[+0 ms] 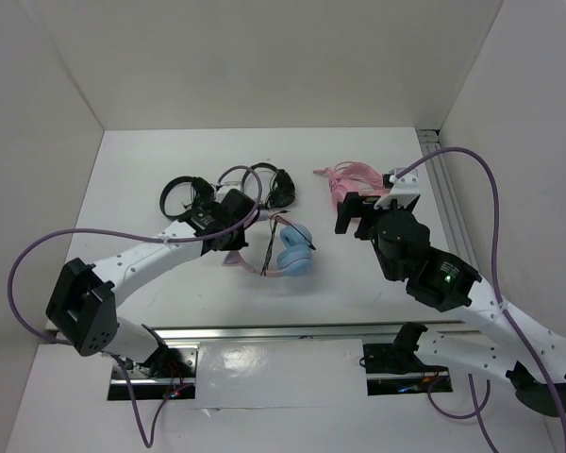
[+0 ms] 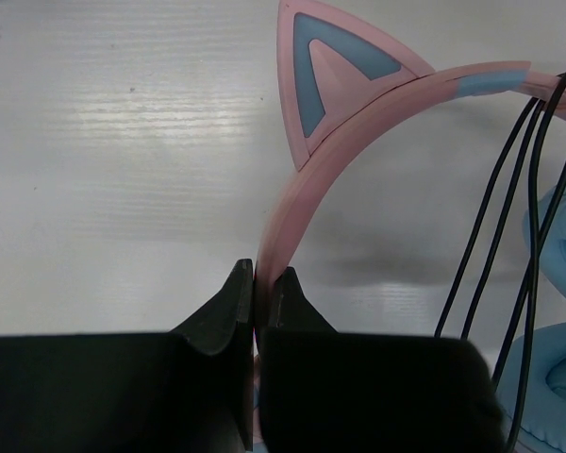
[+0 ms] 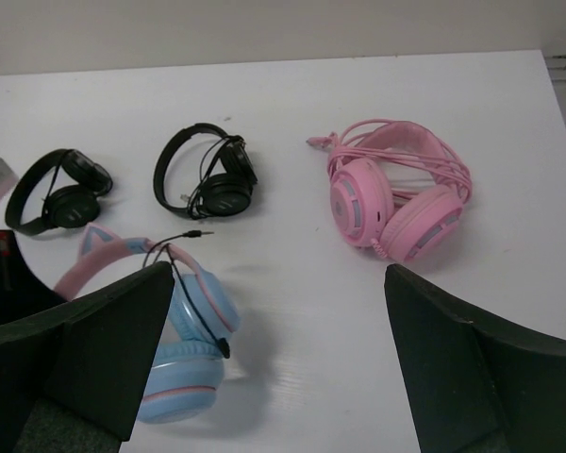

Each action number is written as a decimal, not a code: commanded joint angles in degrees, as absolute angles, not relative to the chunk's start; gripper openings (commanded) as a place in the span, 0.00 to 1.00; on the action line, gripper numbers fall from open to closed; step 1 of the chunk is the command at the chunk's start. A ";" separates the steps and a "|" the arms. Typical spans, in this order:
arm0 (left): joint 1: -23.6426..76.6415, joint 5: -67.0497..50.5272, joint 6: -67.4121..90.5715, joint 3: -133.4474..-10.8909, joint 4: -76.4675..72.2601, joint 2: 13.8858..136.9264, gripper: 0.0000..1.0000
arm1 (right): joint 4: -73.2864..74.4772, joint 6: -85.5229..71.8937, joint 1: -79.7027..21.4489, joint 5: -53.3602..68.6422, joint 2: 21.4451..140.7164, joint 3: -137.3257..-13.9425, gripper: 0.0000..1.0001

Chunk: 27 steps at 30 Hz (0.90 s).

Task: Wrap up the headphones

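The headphones (image 1: 295, 250) lie near the table's middle, their light blue ear cups (image 3: 189, 349) stacked together. Their pink headband (image 2: 358, 109) carries a cat ear (image 2: 330, 66). My left gripper (image 2: 261, 283) is shut on this headband, its fingers pinching the thin pink band; from above, the left gripper (image 1: 238, 226) sits at the headband's left side. A thin black cable (image 2: 495, 236) runs in loops over the headband, and its plug (image 3: 193, 233) sticks out free. My right gripper (image 3: 279, 274) hangs open to the right of the headphones, holding nothing; seen from above, the right gripper (image 1: 354, 217) is beside the pink pair.
All-pink headphones (image 1: 354, 184) lie at the back right, just beyond my right gripper. Two black headphones (image 1: 184, 195) (image 1: 274, 184) sit behind my left gripper. White walls close in the table on three sides, and a metal rail (image 1: 283, 332) runs along the near edge.
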<state>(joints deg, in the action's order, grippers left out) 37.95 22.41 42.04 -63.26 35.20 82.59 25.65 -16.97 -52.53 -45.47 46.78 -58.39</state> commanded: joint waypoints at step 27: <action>39.37 18.45 48.08 -57.21 13.71 95.36 0.00 | 24.52 -17.93 -52.91 -39.90 48.95 -59.77 1.00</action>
<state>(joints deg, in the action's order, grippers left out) 36.51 19.09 47.18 -53.23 14.72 94.30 25.80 -18.00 -52.53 -39.83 47.97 -58.63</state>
